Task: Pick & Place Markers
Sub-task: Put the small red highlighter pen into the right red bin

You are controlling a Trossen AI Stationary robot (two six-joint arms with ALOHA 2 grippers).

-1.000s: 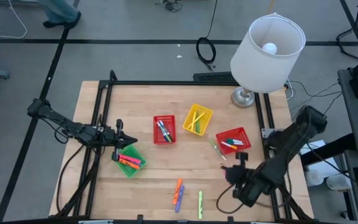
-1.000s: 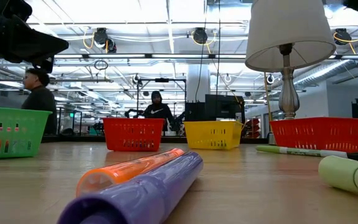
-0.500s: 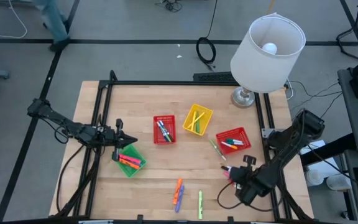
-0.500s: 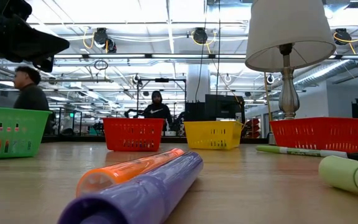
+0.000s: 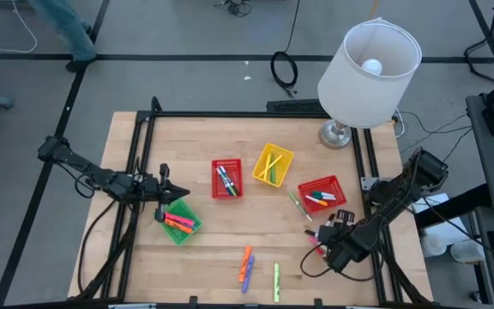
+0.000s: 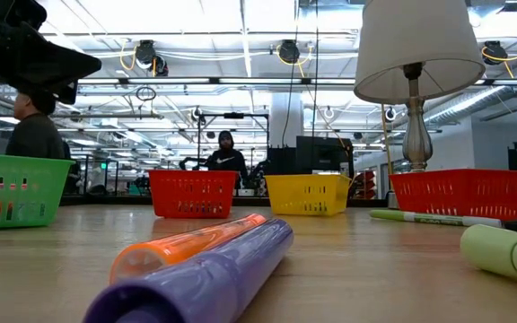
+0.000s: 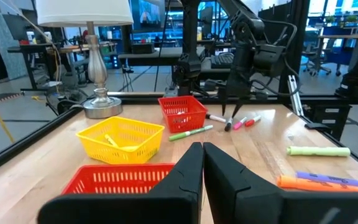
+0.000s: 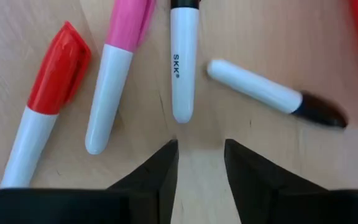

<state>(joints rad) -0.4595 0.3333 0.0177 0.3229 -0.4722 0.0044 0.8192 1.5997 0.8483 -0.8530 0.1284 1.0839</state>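
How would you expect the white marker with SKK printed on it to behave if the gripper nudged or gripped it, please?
The SKK marker looks like a smooth round barrel lying flat, so it would probably roll if nudged sideways. It seems rigid and light, and its glossy plastic might slip between the fingers.

The high view looks straight down from far above and takes in the whole wooden table (image 5: 230, 249), with the lamp (image 5: 369, 62) at the upper right of the frame. The low view sits at table height and looks level across the table top into the room; an orange marker (image 6: 187, 244) and a purple marker (image 6: 206, 280) lie very near the lens at the lower centre. The same pair shows small in the high view, at the lower centre. The left wrist view looks across the table toward the lamp (image 7: 86, 37) at its upper left. The right wrist view looks down very close on the table top, where a few white-barrelled markers (image 8: 181, 62) fill the frame.
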